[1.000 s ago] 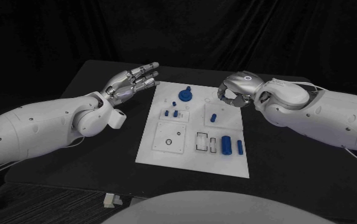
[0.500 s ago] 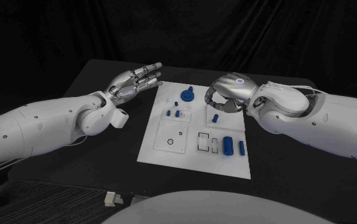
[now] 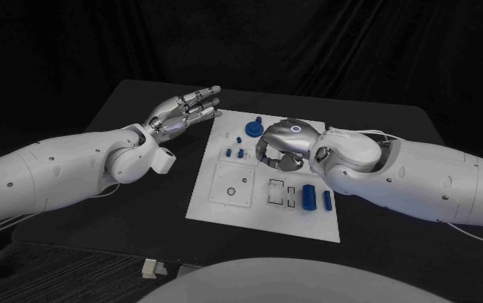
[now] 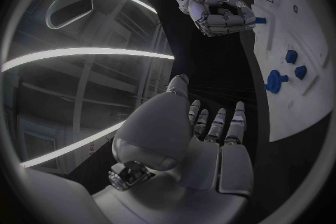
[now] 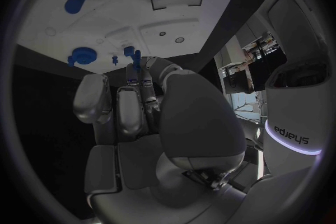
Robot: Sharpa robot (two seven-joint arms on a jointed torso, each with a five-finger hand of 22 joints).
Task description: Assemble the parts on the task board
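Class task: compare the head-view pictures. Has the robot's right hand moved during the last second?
Yes. The right hand has moved from the task board's right edge inward over it, toward the round blue part.

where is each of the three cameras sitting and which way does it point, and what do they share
Head view: on the robot's head, looking down at the black table; both white arms come in from the sides.
Left wrist view: behind the left hand, whose flat fingers point toward the task board.
Right wrist view: behind the right hand, facing the board, a small blue part at its fingertips.
Shared: all three show the board and the round blue part on it.
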